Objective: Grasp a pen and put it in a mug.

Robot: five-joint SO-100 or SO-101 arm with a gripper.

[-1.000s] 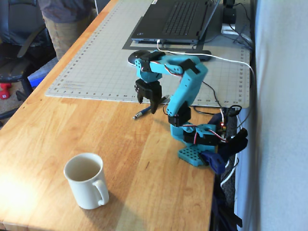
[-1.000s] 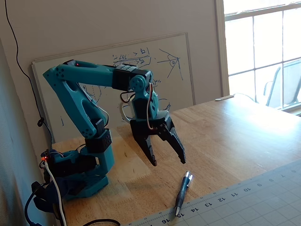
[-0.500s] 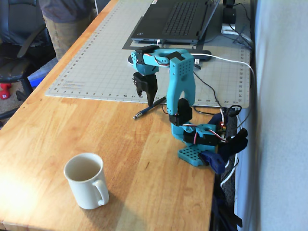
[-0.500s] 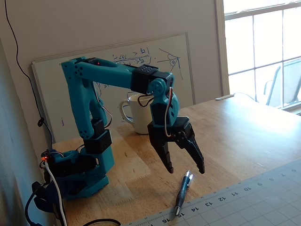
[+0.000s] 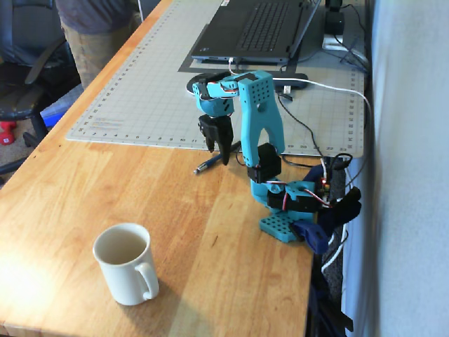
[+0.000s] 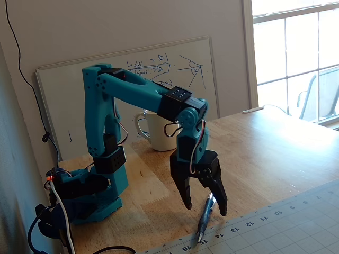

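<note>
A slim dark pen [image 5: 205,166] lies on the wooden table at the near edge of the cutting mat; in the other fixed view [image 6: 203,227] its silvery tip rests on the mat's ruler edge. My gripper [image 5: 219,156] points down with its black jaws apart, one finger on each side of the pen's upper end [image 6: 205,210], just above the table. It holds nothing. The cream-white mug [image 5: 126,263] stands upright and empty near the table's front, well away from the gripper; in the other fixed view it shows behind the arm [image 6: 158,132].
A grey cutting mat [image 5: 140,91] covers the far table, with a laptop [image 5: 259,28] on it. Cables [image 5: 330,91] run along the right edge. The teal arm base [image 5: 287,210] is clamped at the table edge. A whiteboard [image 6: 132,79] leans on the wall.
</note>
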